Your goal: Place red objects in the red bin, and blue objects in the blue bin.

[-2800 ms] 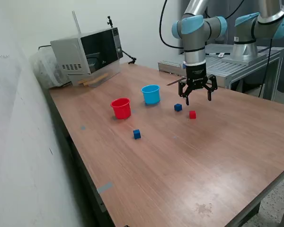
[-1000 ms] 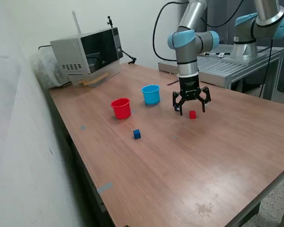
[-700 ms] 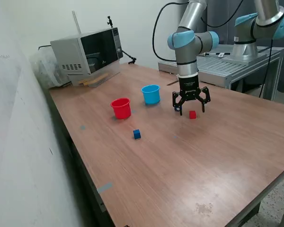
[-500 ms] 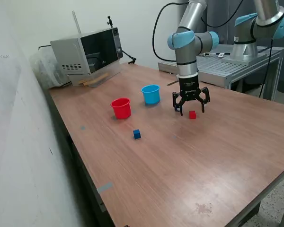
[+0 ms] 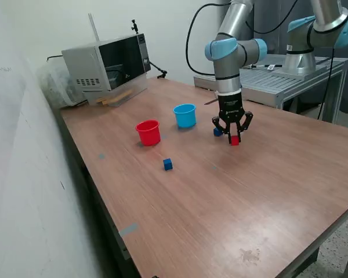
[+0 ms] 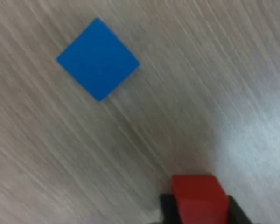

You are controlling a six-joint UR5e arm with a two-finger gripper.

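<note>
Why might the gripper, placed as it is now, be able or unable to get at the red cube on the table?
Probably able: the gripper is already down around the red cube, with dark fingers on either side of it. The nearby blue cube lies apart and blocks nothing.

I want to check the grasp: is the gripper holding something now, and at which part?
The gripper is closed around the red cube, its fingers pressing two opposite side faces; the cube still sits on the table.
</note>
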